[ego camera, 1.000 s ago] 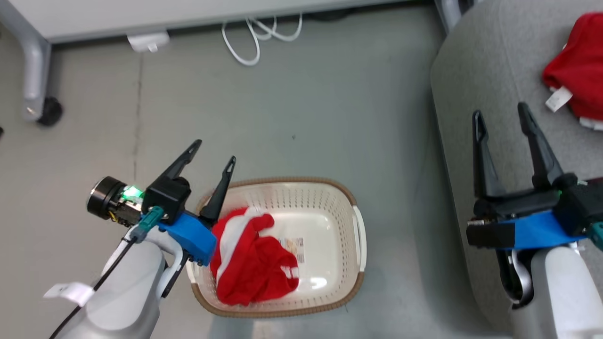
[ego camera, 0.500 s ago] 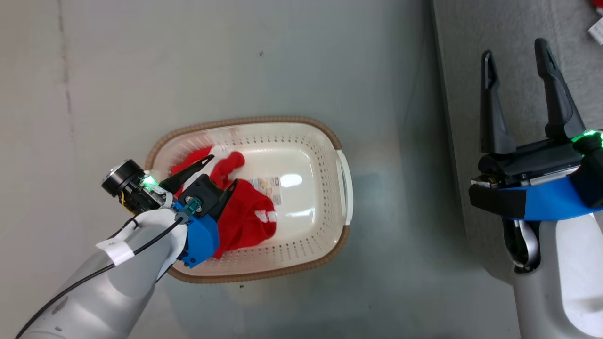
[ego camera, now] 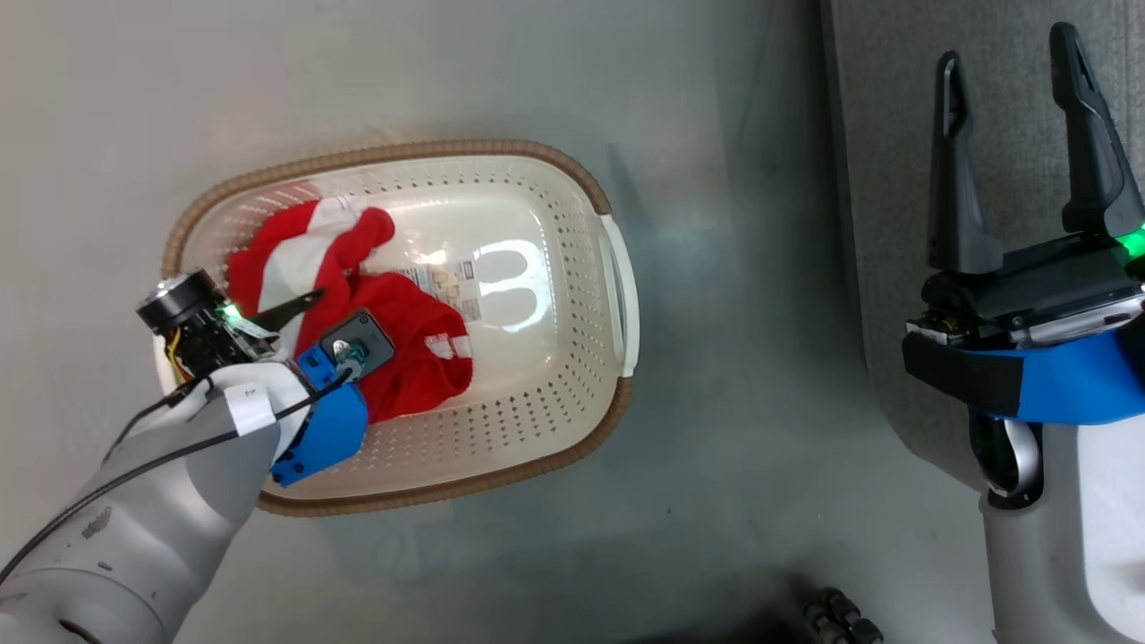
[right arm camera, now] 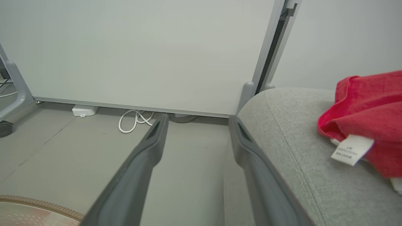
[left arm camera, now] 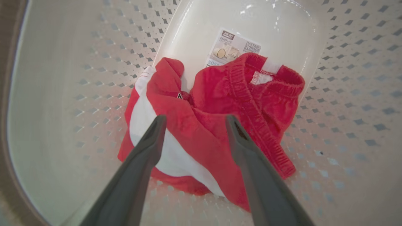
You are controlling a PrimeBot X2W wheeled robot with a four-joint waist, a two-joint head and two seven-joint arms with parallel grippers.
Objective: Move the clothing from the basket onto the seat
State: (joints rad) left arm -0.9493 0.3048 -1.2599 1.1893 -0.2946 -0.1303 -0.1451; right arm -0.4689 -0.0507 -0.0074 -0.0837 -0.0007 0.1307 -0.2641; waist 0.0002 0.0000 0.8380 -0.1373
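The cream basket (ego camera: 555,170) with a brown rim stands on the floor, and a red-and-white piece of clothing (ego camera: 411,358) lies crumpled in its left half. My left gripper (ego camera: 333,313) reaches down inside the basket. In the left wrist view it (left arm camera: 195,118) is open, its fingers straddling a red fold of the clothing (left arm camera: 213,103) close above it. My right gripper (ego camera: 1006,49) is open and holds nothing, hovering over the edge of the grey seat (ego camera: 886,224). A second red garment (right arm camera: 367,116) with a white label rests on the seat (right arm camera: 298,141).
A paper sticker (left arm camera: 234,47) lies on the basket floor beside the clothing. Grey floor separates basket and seat. A white cable (right arm camera: 135,121) and a white box (right arm camera: 84,110) lie at the foot of a pale panel. A castor wheel (right arm camera: 4,128) stands far left.
The head camera has tilted down, shifting the whole picture. My left gripper has dropped from the basket's left rim into the basket, over the clothing, staying open. The right gripper stays open.
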